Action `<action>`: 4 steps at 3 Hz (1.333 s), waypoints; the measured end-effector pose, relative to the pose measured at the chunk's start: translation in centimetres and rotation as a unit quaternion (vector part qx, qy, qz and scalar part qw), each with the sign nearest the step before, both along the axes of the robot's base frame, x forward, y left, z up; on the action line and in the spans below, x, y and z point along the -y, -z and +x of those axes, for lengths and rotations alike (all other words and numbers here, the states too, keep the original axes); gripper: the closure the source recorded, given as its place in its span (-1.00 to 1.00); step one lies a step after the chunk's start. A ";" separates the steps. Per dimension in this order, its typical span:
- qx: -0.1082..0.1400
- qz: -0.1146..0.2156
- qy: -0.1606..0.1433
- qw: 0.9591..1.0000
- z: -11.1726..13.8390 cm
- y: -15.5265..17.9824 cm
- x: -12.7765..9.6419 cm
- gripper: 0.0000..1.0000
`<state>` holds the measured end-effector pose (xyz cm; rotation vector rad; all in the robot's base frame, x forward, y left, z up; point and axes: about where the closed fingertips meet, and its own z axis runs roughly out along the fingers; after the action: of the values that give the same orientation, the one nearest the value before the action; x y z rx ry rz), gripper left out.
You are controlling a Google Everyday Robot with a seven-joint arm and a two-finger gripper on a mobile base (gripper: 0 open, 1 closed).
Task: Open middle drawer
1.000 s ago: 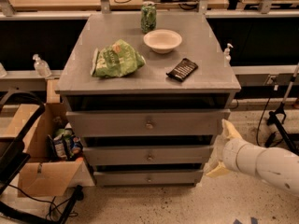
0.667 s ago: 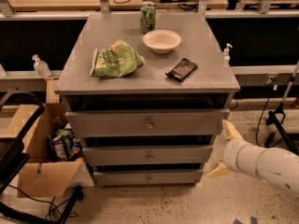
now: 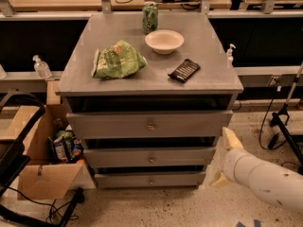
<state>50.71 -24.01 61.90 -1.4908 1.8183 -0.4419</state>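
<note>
While the middle drawer [image 3: 118, 158] sits seemingly closed in the cabinet [image 3: 142, 82], the claw [image 3: 226, 159] hangs just off the cabinet's right edge at that drawer's height, fingers spread apart; the knob [image 3: 151, 159] lies to its left at the wide front's centre; a leftward reach seems needed.

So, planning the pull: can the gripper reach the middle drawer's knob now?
Probably yes: the gripper hangs open right of the middle drawer, level with it, and nothing blocks its knob.
</note>
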 end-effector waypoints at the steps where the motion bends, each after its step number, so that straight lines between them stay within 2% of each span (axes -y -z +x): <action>1: -0.019 -0.073 0.007 0.997 -1.6 4.1 2.3 -1.00; 2: -0.022 -0.073 0.007 0.997 -1.6 4.5 2.2 -1.00; 3: -0.055 -0.079 -0.006 0.995 0.1 9.1 0.6 -1.00; 4: -0.070 -0.089 -0.020 0.993 1.0 11.5 -0.5 -1.00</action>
<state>51.76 -23.55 50.43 -1.7145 1.8944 -0.5017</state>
